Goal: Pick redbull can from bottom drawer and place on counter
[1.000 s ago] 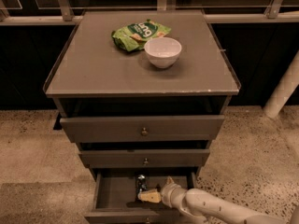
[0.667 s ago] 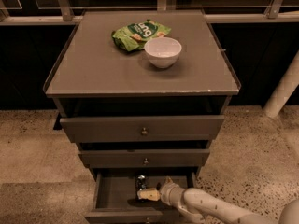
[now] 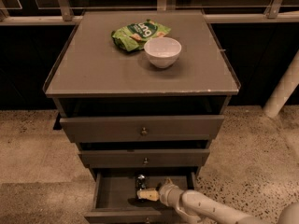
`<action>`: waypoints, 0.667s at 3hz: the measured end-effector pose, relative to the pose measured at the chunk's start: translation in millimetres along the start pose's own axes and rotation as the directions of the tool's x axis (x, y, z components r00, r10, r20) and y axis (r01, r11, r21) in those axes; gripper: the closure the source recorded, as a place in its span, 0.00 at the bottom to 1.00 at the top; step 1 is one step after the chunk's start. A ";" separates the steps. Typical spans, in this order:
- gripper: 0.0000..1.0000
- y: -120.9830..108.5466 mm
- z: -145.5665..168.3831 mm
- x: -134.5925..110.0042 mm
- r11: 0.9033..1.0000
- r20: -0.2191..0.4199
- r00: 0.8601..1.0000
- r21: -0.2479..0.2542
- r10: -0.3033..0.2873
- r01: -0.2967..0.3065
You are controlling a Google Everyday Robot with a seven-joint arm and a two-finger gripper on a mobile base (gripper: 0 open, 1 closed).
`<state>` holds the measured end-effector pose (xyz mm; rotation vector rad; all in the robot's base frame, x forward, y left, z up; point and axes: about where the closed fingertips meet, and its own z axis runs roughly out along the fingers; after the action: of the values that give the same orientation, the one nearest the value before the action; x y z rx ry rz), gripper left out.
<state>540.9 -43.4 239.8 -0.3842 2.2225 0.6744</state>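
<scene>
Surface: the flat grey top of the drawer cabinet is filling the upper middle of the frame, and a thin raised rim is running along its edges.
White bowl: it is standing upright on the surface, a little right of the centre.
Green snack bag: it is lying on the surface just behind the bowl and to its left, touching it or nearly touching it.
Top drawer: it is standing a little pulled out, with a dark gap showing above its front.
Middle drawer: it is sitting below the top one, less far out, with a small round knob in the centre.
Bottom drawer: it is standing pulled far out at the lower edge of the frame, so its inside is showing from above.
Redbull can: it is standing upright inside the bottom drawer, near the middle and toward the back, not on the surface.
Pincer: it is reaching into the bottom drawer from the lower right, with its pale tip pointing to the left, just in front of the can's base. It is fully open, and it is not gripping the can.
Arm: the white arm is coming in from the lower right corner of the frame, over the right side of the bottom drawer.
Floor: speckled stone is lying around the cabinet.
White post: it is leaning at the right edge of the frame, well apart from the cabinet.
</scene>
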 end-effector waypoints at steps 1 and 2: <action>0.00 5.9 30.5 12.5 1.000 -0.005 1.000 -0.008 -0.018 0.018; 0.00 10.1 56.7 21.9 1.000 -0.013 0.999 -0.006 -0.029 0.029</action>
<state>555.2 -3.8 194.8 -0.4243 2.2233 0.6653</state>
